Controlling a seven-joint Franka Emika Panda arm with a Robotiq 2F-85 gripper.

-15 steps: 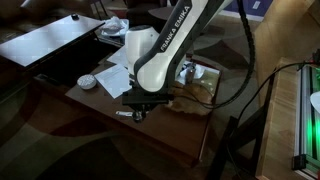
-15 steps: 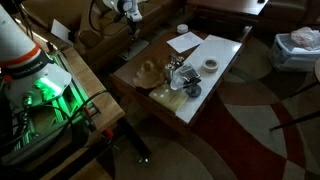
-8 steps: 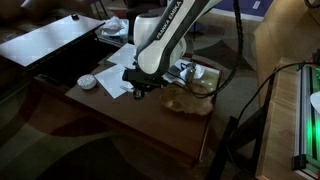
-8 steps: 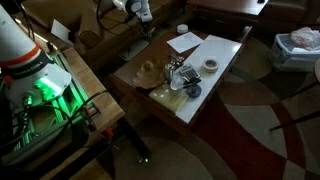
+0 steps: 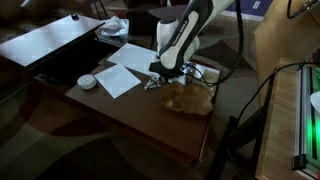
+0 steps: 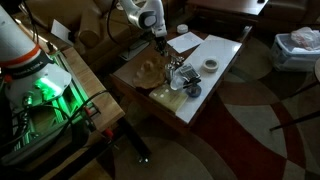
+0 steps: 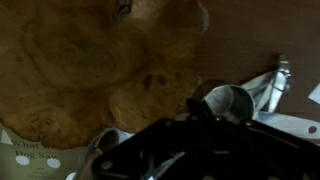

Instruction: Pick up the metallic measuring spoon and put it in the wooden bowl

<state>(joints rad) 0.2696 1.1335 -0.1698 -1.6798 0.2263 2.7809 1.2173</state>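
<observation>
Your jaws are looking closed on the metallic measuring spoon (image 7: 228,100). In the wrist view its round shiny cup is sitting right at their dark tips, with the short handle running off to one side, though blur is making the contact itself uncertain. So the pick-up is looking done, and you are holding the spoon clear of the tabletop (image 5: 150,125). You are hanging it at the rim of the wooden bowl (image 5: 186,97), not yet over its middle. That is leaving the placing to do: I judge you are needing to bring it over the hollow and then let go. The bowl is lying wide, shallow and mottled tan with an uneven rim, and the part in the wrist view is showing nothing inside. It is sitting near the tabletop edge closest to the arm's base, with the silvery utensil cluster (image 6: 180,76) just beside it. The sheet of paper (image 5: 122,78) is lying further along, and the small white dish (image 5: 87,81) is resting near the opposite edge, well apart
</observation>
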